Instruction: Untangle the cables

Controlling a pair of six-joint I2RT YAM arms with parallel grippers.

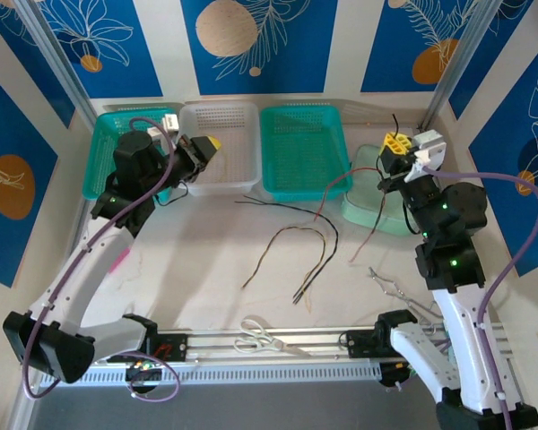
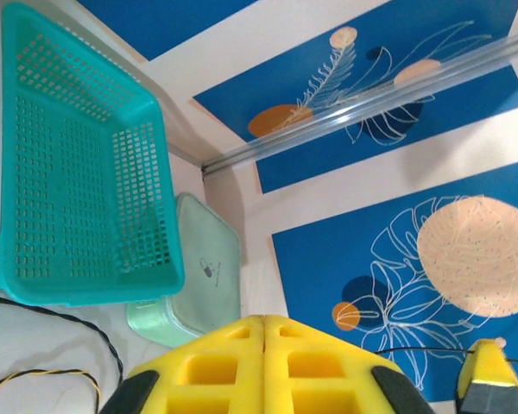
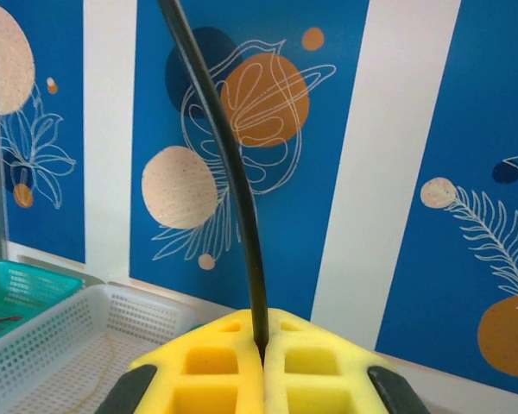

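From above, the cables [image 1: 296,246] lie loosely spread over the middle of the worktop [image 1: 206,269]. Black and yellowish strands loop toward its near edge, and a red strand climbs toward the far right corner. The left gripper [image 1: 206,146] hangs over the white basket [image 1: 224,125] at the far edge. The right gripper [image 1: 395,143] is above a pale green tray [image 1: 363,210].

At the left wrist, the left gripper [image 2: 263,358] has its yellow pads pressed together, with nothing visible between them. A twisted dark strand [image 2: 60,317] lies on the worktop beside the teal basket [image 2: 86,289].

At the right wrist, the right gripper [image 3: 262,349] pinches a black cable [image 3: 229,164], which arcs upward.
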